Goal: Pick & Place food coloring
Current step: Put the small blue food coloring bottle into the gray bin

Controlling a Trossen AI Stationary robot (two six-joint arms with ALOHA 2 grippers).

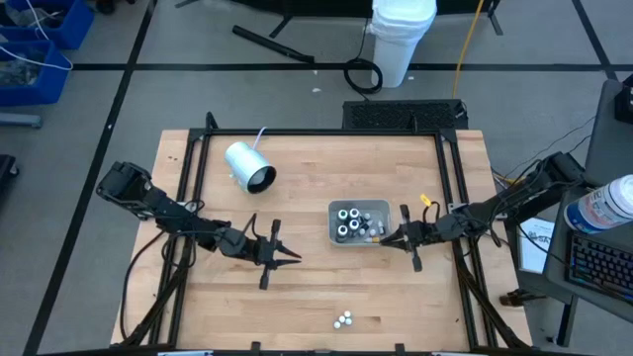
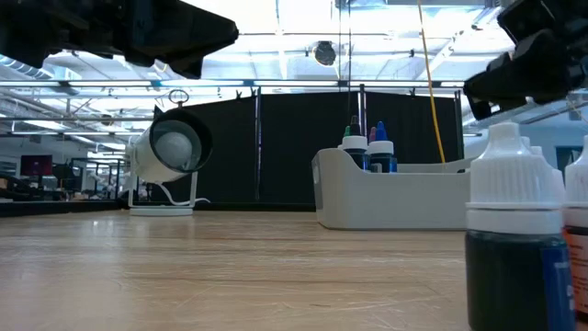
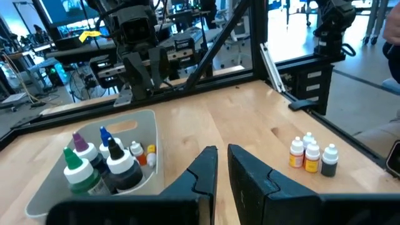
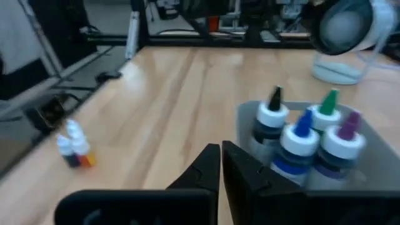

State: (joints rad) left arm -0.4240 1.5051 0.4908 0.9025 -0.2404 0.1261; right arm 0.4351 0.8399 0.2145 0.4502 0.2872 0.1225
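Nearest the low camera stand four food coloring bottles (image 2: 513, 234) at the worktop's (image 1: 297, 302) front edge; the others sit in the grey tray (image 1: 334, 234). Your right claw (image 1: 388, 238), shut and empty, hangs beside the tray; the left claw (image 1: 296, 257) waits nearly closed. Next, open and descend over a bottle.
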